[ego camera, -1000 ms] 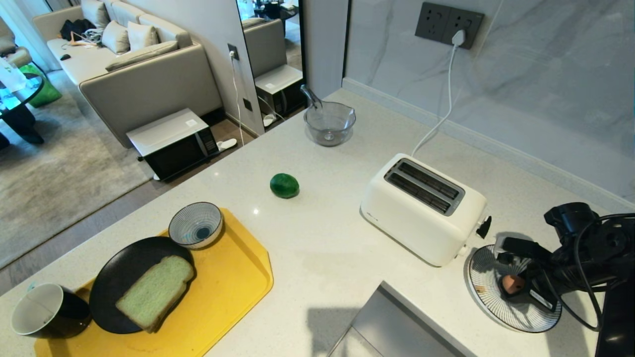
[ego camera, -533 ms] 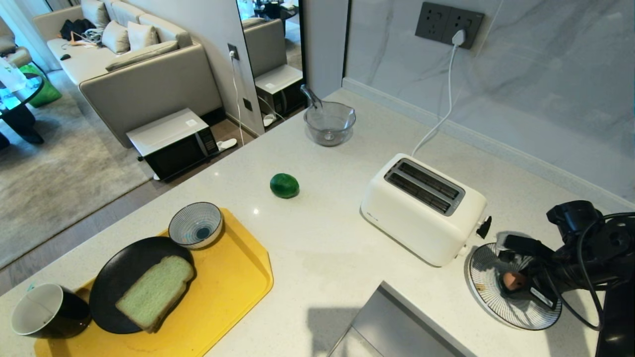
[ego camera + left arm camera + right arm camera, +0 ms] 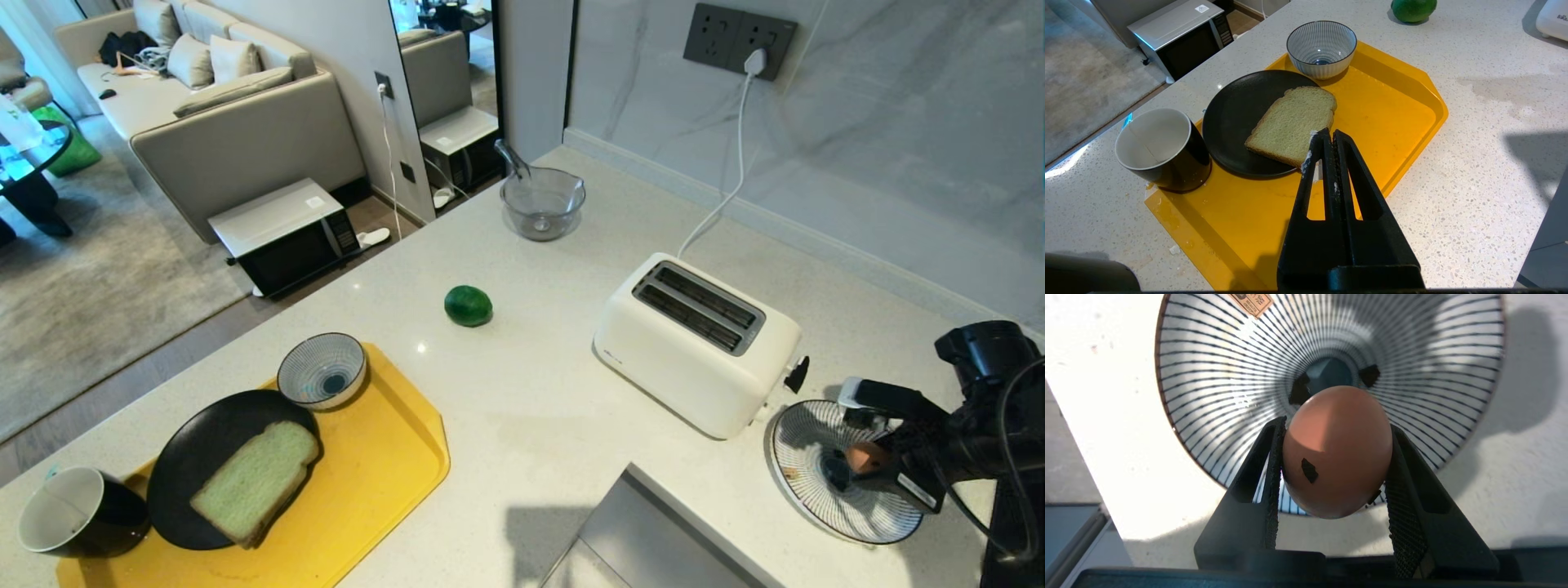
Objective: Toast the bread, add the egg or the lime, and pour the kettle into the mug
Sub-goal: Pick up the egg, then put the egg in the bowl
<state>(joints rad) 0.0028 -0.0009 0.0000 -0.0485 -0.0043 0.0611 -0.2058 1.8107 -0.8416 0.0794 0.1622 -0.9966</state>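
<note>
**Egg pinched over the striped plate, bread not yet toasted**

Starting at the far left, the mug (image 3: 77, 513) sits at the near-left corner, touching the yellow tray (image 3: 384, 482). On the tray I have the black plate (image 3: 188, 457) with the bread (image 3: 255, 480) lying flat on it, and the striped bowl (image 3: 322, 369) just beyond. My left gripper (image 3: 1327, 139) hangs above the tray with its fingers pressed together, holding nothing.

Further right, the lime (image 3: 468, 305) rests alone on the counter (image 3: 539, 408), well apart from the tray. The toaster (image 3: 696, 343) stands right of centre, both slots empty, so I judge the toasting step is not yet done. I see no kettle in any view.

At the far right, my right gripper (image 3: 1333, 457) pinches the egg (image 3: 1336, 451) between its two fingers, above the striped plate (image 3: 804, 482). Whether the egg is fully clear of the plate I can't quite tell from the head view.

The risks as I see them: the shell is smooth and rounded, held only at its sides, so a quick swing could let it slip out and crack on the counter. Squeezing harder could crush it. Carrying it left, the arm passes near the toaster and could clip it.
</note>
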